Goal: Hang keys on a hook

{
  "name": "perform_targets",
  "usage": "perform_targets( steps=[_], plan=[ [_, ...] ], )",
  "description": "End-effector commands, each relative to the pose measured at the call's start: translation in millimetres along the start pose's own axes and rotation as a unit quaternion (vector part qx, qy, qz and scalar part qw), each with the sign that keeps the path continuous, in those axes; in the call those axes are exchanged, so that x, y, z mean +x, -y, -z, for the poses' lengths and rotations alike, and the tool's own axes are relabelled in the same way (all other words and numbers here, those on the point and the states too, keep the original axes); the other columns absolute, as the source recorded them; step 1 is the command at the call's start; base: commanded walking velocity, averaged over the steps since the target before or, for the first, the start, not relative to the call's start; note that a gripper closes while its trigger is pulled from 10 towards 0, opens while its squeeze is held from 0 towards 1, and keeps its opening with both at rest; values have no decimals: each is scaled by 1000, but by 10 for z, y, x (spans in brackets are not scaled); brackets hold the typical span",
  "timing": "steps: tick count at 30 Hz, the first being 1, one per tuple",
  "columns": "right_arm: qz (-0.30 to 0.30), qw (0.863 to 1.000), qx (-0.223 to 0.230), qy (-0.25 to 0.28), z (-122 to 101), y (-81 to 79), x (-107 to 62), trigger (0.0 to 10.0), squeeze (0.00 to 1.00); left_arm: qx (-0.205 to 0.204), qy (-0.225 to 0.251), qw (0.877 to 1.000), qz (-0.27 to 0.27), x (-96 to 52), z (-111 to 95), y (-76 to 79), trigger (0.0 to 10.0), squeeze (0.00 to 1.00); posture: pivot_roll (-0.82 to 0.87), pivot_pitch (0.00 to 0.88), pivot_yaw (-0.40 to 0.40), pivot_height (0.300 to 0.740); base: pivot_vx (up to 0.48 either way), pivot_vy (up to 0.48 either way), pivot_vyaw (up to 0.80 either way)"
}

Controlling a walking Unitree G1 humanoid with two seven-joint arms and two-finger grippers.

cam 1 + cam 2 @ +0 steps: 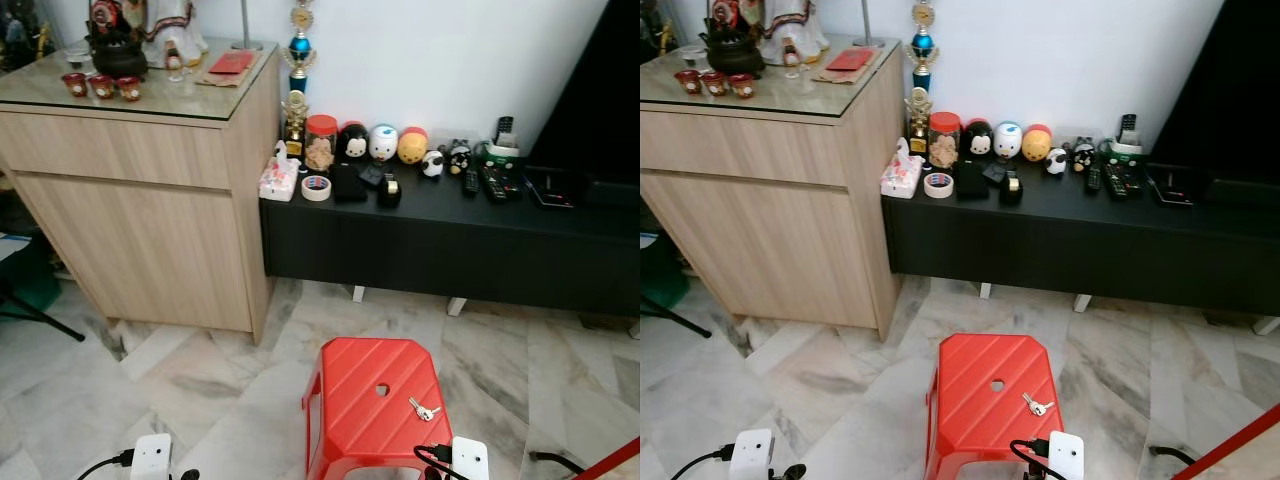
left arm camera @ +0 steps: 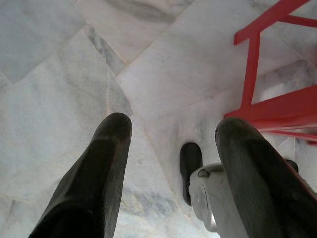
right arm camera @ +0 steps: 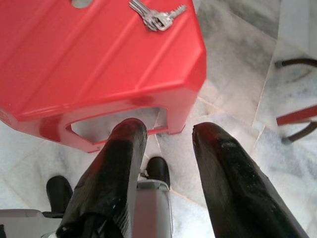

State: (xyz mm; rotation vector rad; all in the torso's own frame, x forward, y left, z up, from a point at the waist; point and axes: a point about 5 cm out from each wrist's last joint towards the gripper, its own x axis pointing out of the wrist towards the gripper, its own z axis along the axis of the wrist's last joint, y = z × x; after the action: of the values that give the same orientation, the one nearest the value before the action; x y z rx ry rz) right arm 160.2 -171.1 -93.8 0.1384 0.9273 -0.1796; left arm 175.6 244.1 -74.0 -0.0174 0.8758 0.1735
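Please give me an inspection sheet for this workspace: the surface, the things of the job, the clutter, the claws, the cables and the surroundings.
Surface: red plastic stool on a marble floor, hole in the middle of its top.
Job's things: keys lie flat on the stool top, near its right edge; hook: nothing seen.
Clutter: black low cabinet carries a tape roll, a jar, round toys and remotes.
Claws: left claw open above the floor; right claw open beside the stool, short of the keys.
Cables: black cable at the left wrist.
Surroundings: wooden cabinet with a glass top, white wall.
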Motion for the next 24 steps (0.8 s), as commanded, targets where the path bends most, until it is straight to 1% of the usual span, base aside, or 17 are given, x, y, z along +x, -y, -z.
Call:
perform_targets(
  steps=[1,2,19,20,21,22,24],
  plan=[
    [0,1000,3,6,-22,-12,4,10000,0,-1,-9,1000,-3,-13,43,-39,10000,0,-1,0,-44,740,0,412,0],
    [0,1000,4,6,-22,-12,3,10000,0,0,-9,1000,-3,-14,45,-40,10000,0,-1,0,-44,740,0,382,0],
    [-1,1000,3,6,-19,-16,3,10000,0,6,-10,1000,-2,-15,41,-50,10000,0,3,0,-43,740,0,0,0],
    [-1,1000,3,6,-19,-17,3,10000,0,8,-9,1000,-1,-13,38,-40,10000,0,3,0,-43,740,0,0,0],
    [-1,1000,3,6,-19,-17,3,10000,0,11,-7,1000,2,-5,34,12,10000,0,3,0,-43,740,0,0,0],
    [-1,1000,3,6,-19,-17,3,10000,0,11,-7,1000,2,-5,34,12,10000,0,3,0,-43,740,0,0,0],
    [-2,1000,3,6,-19,-17,3,10000,0,15,-4,1000,6,6,27,90,10000,0,3,0,-43,740,0,-274,0]
  ],
)
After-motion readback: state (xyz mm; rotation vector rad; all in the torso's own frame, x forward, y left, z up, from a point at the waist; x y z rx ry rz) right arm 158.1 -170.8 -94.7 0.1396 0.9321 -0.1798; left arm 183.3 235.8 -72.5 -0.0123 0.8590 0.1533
